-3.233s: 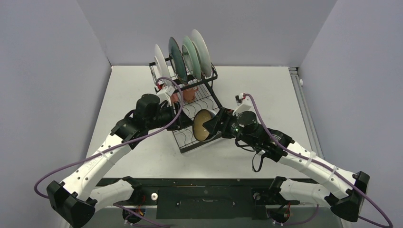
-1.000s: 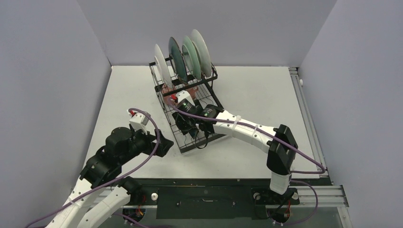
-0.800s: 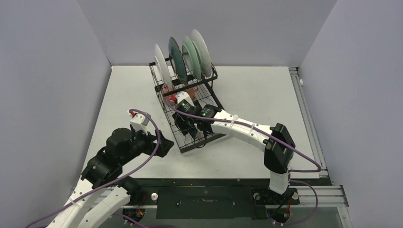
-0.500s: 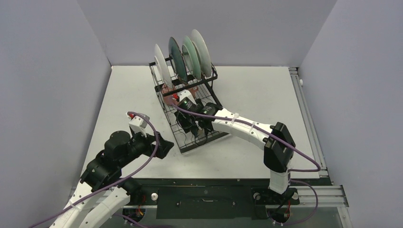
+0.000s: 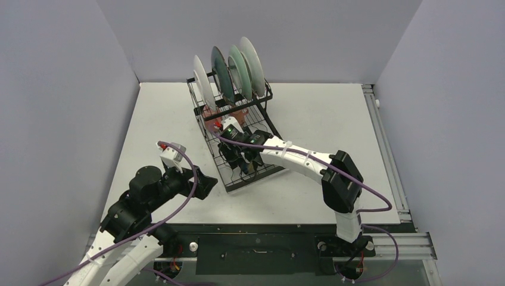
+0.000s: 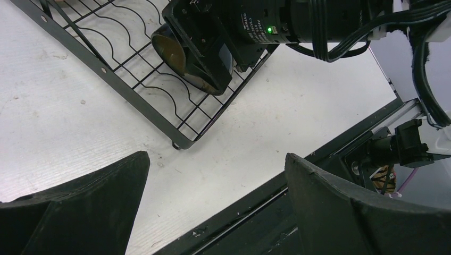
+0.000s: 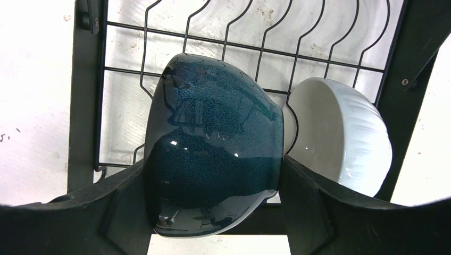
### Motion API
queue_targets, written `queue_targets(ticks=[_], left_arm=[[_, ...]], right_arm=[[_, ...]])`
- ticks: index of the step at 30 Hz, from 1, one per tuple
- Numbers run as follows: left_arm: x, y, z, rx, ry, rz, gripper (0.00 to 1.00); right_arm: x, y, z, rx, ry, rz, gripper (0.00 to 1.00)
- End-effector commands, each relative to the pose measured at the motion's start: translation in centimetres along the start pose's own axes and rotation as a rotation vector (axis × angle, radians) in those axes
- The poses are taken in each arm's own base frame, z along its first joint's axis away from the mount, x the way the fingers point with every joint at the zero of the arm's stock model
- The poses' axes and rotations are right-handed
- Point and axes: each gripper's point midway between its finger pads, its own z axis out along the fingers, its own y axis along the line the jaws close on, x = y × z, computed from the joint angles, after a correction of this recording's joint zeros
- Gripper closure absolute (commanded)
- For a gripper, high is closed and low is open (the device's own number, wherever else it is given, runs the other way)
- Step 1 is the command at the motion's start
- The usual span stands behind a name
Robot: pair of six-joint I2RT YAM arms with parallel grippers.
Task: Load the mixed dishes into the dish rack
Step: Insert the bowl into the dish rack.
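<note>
Walls (image 5: 298,36): plain pale lilac-grey, three sides.
Surface (image 5: 321,113): white, scuffed, evenly lit.
Rail (image 5: 381,143): metal, along right edge.

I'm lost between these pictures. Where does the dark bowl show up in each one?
Top external: mid-picture, mostly hidden under the right end effector.
Left wrist: dark bowl, top centre, gripped.
Right wrist: fills the centre, beside a white bowl.
Shared landmark: the black wire rack.
</note>
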Motion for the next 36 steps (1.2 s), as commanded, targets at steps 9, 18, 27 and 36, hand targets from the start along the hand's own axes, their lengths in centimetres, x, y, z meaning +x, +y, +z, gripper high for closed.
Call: queue_targets(ticks=[9,18,27,36], left_arm=[[-1.5,-0.2,-0.1,0.007,-0.063,0.013,0.04],[-1.4,-0.2,0.1,0.004,-0.058,0.012,0.04],[-1.3,-0.2,0.1,0.004,-0.056,0.012,0.04],[-1.3,-0.1,0.1,0.003,-0.056,0.012,0.04]], right_arm=[[-2.4,-0.2,0.1,0.001,-0.085,0.019,1.0],[-1.1,1.1,0.9,-0.072,-0.04,0.038,1.0],[1.2,2.5,1.5,-0.211,0.025,0.118,1.0],[1.4,2.2,1.2,-0.21,0.031,0.14,0.93]])
